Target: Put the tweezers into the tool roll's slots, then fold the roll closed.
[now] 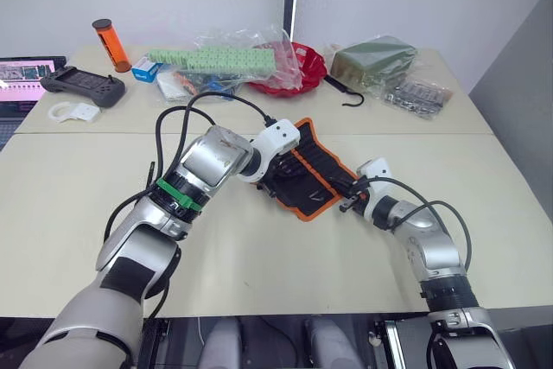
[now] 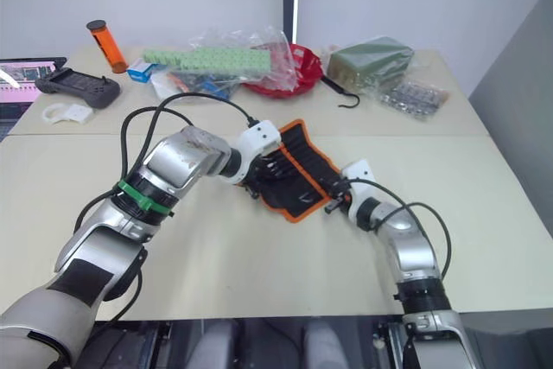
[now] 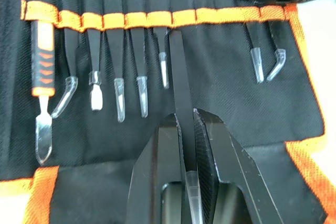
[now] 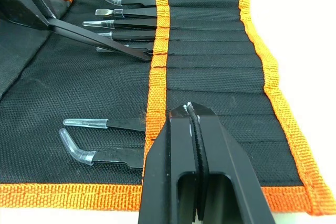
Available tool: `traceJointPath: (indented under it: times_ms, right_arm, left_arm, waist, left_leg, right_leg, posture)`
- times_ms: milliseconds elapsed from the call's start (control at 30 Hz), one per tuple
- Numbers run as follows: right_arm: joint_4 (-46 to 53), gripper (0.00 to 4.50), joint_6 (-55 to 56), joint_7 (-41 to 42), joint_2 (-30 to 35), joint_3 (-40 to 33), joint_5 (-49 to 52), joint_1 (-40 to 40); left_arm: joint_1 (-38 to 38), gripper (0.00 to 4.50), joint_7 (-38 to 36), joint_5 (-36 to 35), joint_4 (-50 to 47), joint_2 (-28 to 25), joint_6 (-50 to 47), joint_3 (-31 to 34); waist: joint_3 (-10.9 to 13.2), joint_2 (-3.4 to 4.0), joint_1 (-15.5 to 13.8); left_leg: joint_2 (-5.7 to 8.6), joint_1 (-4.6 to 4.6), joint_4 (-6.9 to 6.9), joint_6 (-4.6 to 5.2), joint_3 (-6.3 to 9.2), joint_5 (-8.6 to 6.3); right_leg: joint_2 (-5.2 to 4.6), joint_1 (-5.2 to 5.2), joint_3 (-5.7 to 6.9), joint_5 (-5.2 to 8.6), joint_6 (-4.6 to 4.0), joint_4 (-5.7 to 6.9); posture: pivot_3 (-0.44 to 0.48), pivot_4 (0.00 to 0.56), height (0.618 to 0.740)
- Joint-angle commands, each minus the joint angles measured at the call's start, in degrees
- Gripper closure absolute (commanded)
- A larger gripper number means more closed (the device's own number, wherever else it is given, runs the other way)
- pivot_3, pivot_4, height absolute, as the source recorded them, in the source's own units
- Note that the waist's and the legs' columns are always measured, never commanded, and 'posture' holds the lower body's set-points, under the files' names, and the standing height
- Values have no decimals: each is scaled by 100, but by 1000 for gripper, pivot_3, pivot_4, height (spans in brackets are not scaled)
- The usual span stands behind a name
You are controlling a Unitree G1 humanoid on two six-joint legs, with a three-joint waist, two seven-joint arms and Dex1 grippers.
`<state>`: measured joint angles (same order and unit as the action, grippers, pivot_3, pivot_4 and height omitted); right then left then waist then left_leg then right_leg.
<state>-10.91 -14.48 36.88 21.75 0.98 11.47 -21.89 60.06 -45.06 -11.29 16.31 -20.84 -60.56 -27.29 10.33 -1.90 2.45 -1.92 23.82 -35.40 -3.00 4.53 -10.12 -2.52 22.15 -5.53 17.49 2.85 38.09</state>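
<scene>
Tool roll lay open on a pale table while the left gripper drew a tweezer out of its slots.

The tool roll (image 1: 304,172) sat unfolded near the middle of a cream table (image 1: 259,248), which met a second table of the same colour along a seam behind it, with a plain white wall beyond. The left gripper (image 3: 187,129) was clamped on one black tweezer (image 3: 180,82), its far end at the orange-bound mouth of the slots (image 4: 210,40); other tweezers (image 3: 131,72) still stood in neighbouring pockets, clear tip caps showing. The right gripper (image 4: 193,114) was pinched flat on the roll's orange band. On the far table lay an orange bottle (image 1: 111,44), a game controller (image 1: 82,86), a red bowl (image 1: 298,71), plastic bags (image 1: 229,58), an olive-green bag (image 1: 373,61) and a black hook (image 1: 346,92).
</scene>
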Motion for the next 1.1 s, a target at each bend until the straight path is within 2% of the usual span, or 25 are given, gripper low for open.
traceJointPath:
  times_ms: [33, 400, 567, 733, 1100]
  right_arm:
    - [0, 4500, -121, 16, 29, 24, -30, 57]
    - [67, 4500, -160, -14, -17, 64, -39, 122]
    - [63, 4500, -136, -17, -3, 84, -67, 109]
    - [68, 4500, -140, -23, -17, 80, -53, 115]
    - [170, 4500, -166, -60, -43, 96, -41, 193]
  left_arm:
    - [32, 4493, 62, 157, 193, 140, 342, 103]
    - [2, 4493, 160, 407, 722, 661, 1022, 254]
    - [-212, 4493, 512, 577, 1233, 974, 1943, 528]
    - [-66, 4493, 329, 658, 1697, 1183, 2426, 631]
    - [291, 4493, 408, 1161, 2854, 1648, 3467, 679]
  waist:
    - [0, 0, -3]
    - [0, 0, -9]
    - [-1, 1, -15]
    - [-1, 1, -15]
    - [-1, 1, -26]
  left_leg:
    - [0, 0, -1, 0, 0, 0]
    - [1, 0, -6, 0, 1, 0]
    - [2, 0, -10, 1, 0, 0]
    - [3, 1, -13, 1, 1, 0]
    - [5, 3, -23, 1, 1, 0]
  right_leg:
    - [0, 0, 0, 0, 0, 0]
    - [0, -3, 0, 0, 0, 3]
    - [-2, -5, 0, -1, 0, 3]
    - [-1, -4, 1, -1, -1, 5]
    - [-1, -7, 2, -1, 0, 7]
  posture:
    - [0, 150, 740]
    - [0, 150, 740]
    - [0, 150, 740]
    - [0, 150, 740]
    - [0, 150, 740]
